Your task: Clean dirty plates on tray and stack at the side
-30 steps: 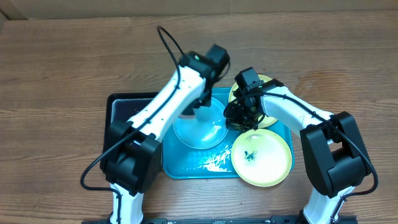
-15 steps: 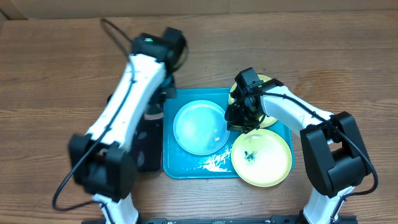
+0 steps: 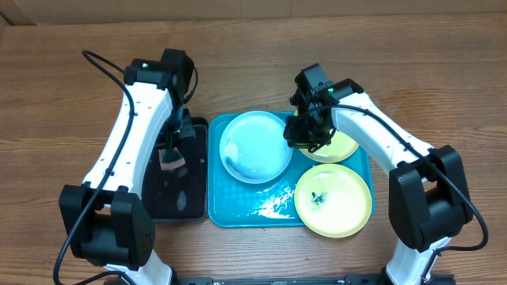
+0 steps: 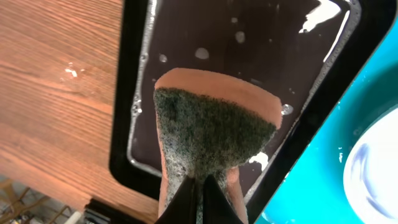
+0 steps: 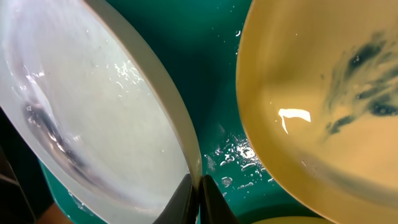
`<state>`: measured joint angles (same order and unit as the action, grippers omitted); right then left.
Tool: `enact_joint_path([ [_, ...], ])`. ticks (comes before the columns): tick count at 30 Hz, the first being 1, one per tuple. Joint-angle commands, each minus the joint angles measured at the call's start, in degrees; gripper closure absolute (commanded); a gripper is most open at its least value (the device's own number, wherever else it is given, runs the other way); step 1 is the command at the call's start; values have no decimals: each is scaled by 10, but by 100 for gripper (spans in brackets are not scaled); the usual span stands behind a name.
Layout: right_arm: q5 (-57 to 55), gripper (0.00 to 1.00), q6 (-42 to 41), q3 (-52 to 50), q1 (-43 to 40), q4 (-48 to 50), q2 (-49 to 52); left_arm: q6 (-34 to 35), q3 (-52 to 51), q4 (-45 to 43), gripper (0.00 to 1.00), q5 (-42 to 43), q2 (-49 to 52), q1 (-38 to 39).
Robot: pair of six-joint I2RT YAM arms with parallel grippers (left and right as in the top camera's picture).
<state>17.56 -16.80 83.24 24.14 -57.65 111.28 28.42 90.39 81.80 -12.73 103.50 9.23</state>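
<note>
Three plates share the turquoise tray [image 3: 238, 212]. The pale blue plate [image 3: 252, 149] is pinched at its 3 o'clock rim by the shut fingers of the right hand [image 3: 305, 136], so the dish stretches away from that hand toward 9 o'clock. The left hand [image 4: 199, 194] is clamped on a sponge [image 4: 211, 130] (scourer face toward the camera) over the black tray [image 3: 178, 202], just off the plate's 9 o'clock edge. Scrubbing would likely mean carrying the sponge toward 3 o'clock. The smudged yellow-green plate [image 3: 333, 199] waits at 5 o'clock.
</note>
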Motion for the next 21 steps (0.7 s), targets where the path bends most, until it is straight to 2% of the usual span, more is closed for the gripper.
enact_joint_path([
  [1, -1, 96, -44, 17, 3, -9, -2, -13, -6, -9, 95, 17, -13, -2],
  [8, 9, 96, -135, 17, 1, -77, -2, -28, -6, -16, 96, 18, -13, -3],
  [16, 227, 96, -13, 17, 1, -101, -2, -32, -6, -16, 95, 18, -13, -3],
  [21, 220, 96, -33, 17, 1, -47, -2, -32, -6, -16, 96, 18, -13, -3],
])
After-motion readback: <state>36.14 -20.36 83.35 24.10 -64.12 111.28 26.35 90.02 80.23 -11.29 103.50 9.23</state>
